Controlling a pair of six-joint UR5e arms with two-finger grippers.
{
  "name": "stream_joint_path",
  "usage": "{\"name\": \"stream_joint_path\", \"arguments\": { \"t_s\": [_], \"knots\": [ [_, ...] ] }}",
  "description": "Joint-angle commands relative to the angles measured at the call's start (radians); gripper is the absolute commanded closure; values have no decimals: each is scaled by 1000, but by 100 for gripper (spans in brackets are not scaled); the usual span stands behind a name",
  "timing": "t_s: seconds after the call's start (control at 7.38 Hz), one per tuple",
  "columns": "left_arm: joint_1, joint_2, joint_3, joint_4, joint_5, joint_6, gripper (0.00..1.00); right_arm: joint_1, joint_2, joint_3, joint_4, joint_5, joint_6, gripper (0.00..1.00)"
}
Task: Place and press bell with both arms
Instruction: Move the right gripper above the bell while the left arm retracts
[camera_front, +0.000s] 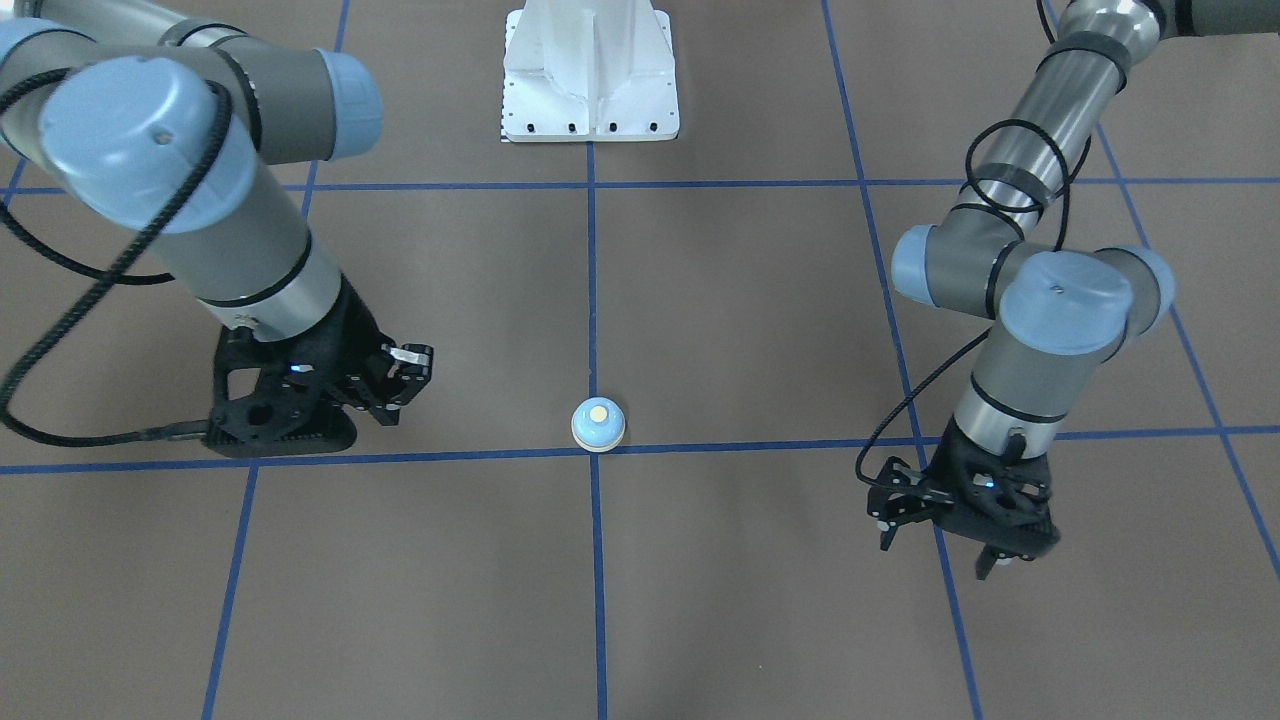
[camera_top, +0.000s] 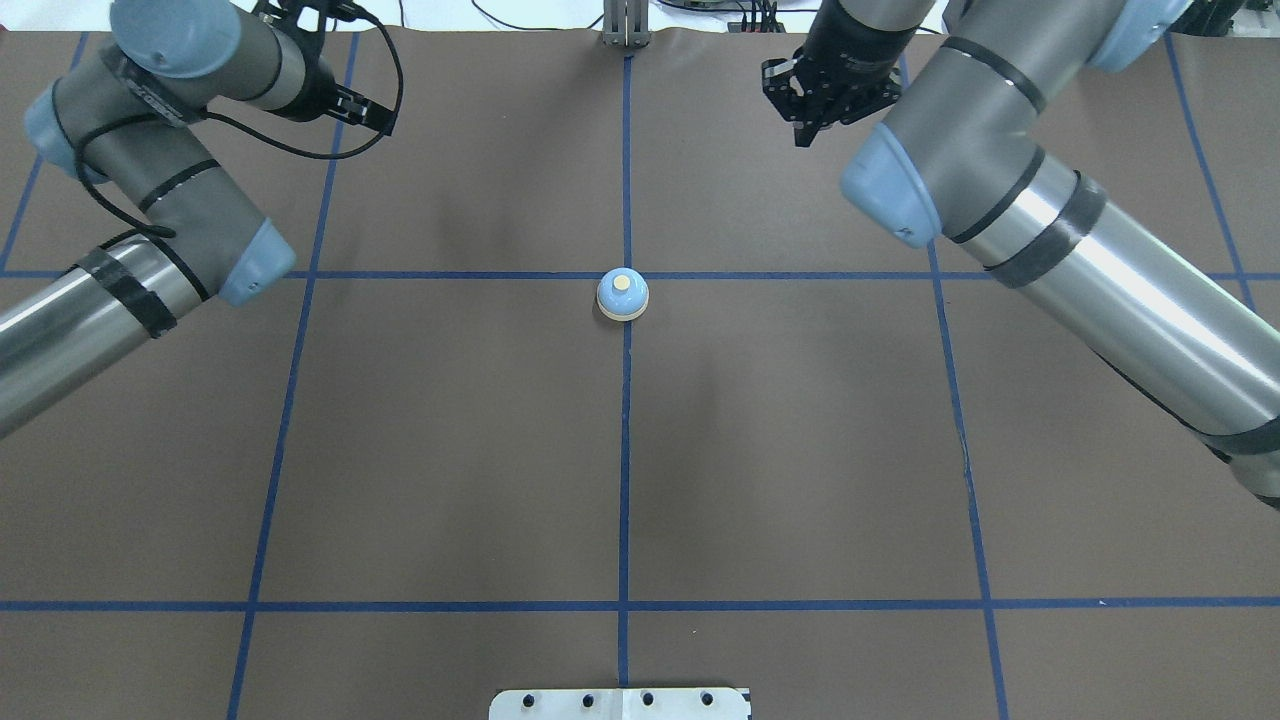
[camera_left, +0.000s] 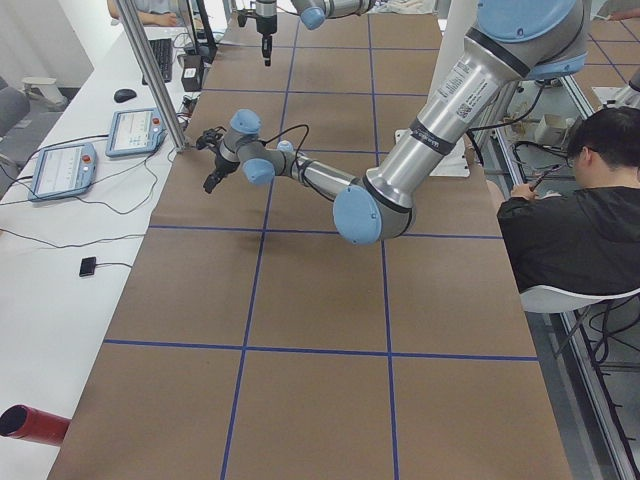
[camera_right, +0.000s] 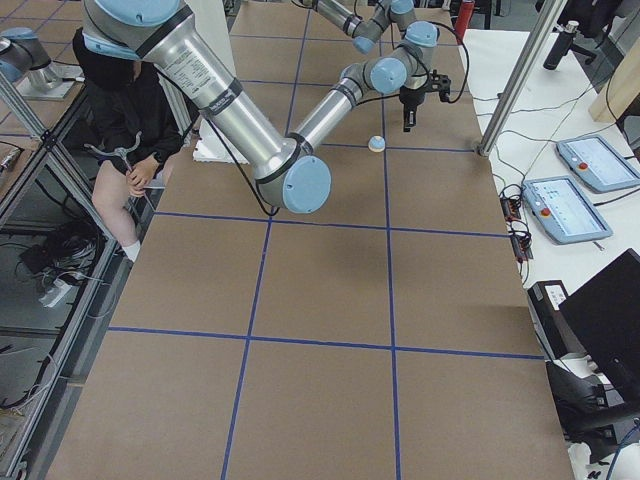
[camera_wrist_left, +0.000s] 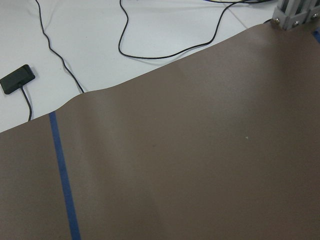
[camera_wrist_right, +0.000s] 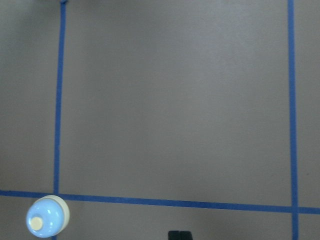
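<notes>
The bell (camera_top: 622, 296) stood upright on the desk (camera_top: 450, 420) where the blue tape lines (camera_top: 450, 275) cross, button up, seemingly placed ready for pressing. Beyond it and well apart, the right pincer (camera_front: 412, 362) was closed and empty, and the left pincer (camera_front: 935, 548) was spread, holding nothing. Only the right wrist view caught the bell; the left showed cables (camera_wrist_left: 165, 50).

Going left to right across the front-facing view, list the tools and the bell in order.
right tool → bell → left tool
</notes>
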Motion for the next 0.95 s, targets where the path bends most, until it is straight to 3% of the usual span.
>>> {"name": "stream_joint_path", "arguments": {
  "t_s": [0.0, 0.14, 0.41, 0.81],
  "knots": [
    [-128, 124, -10, 2, -170, 163, 1, -76, 70, -59, 3, -22, 88, 100],
    [-177, 177, -10, 8, -214, 246, 1, -103, 90, -80, 7, -60, 122, 100],
    [-312, 218, -60, 182, -330, 410, 1, -162, 140, -181, 119, -116, 188, 100],
    [-426, 374, -238, 385, -327, 708, 1, -203, 171, -267, 202, -173, 203, 100]
  ]
}}
